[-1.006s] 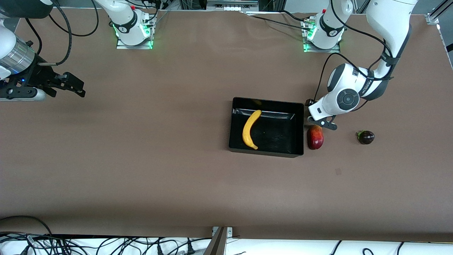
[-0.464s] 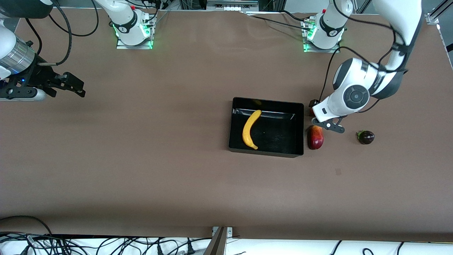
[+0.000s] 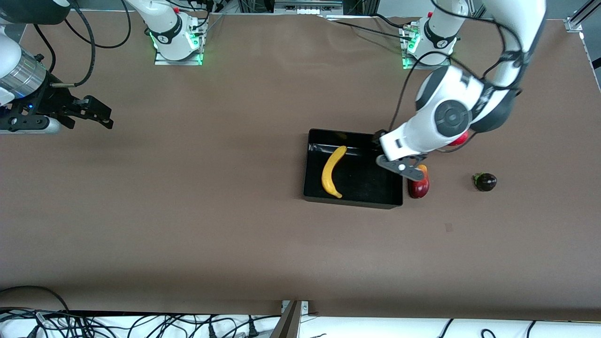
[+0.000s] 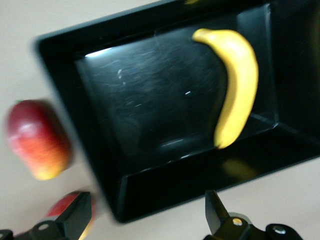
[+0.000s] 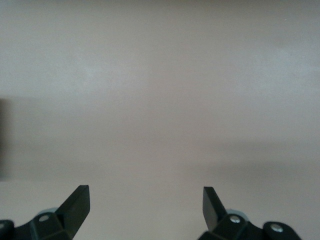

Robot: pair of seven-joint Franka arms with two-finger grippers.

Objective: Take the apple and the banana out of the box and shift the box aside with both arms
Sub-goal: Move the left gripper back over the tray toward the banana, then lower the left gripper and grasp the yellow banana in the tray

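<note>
The black box (image 3: 393, 195) lies mid-table with the yellow banana (image 3: 331, 172) in it. Both show in the left wrist view, box (image 4: 150, 115) and banana (image 4: 235, 85). The red-yellow mango (image 3: 419, 188) lies beside the box toward the left arm's end and also shows in the left wrist view (image 4: 36, 140). My left gripper (image 3: 398, 159) is open and empty over that end's box wall (image 4: 147, 197). A round red-yellow fruit (image 4: 64, 206) lies by the box corner, partly hidden by one finger. Another red fruit (image 3: 460, 138) peeks from under the left arm. My right gripper (image 3: 105, 115) is open.
A small dark purple fruit (image 3: 485, 181) lies farther toward the left arm's end than the mango. The right gripper (image 5: 145, 192) waits over bare brown table at the right arm's end. Cables hang below the table's near edge.
The left arm has swung from beside the mango toward the box, and its gripper is now over the box's end wall. A red fruit is uncovered under the arm. The right arm has not moved.
</note>
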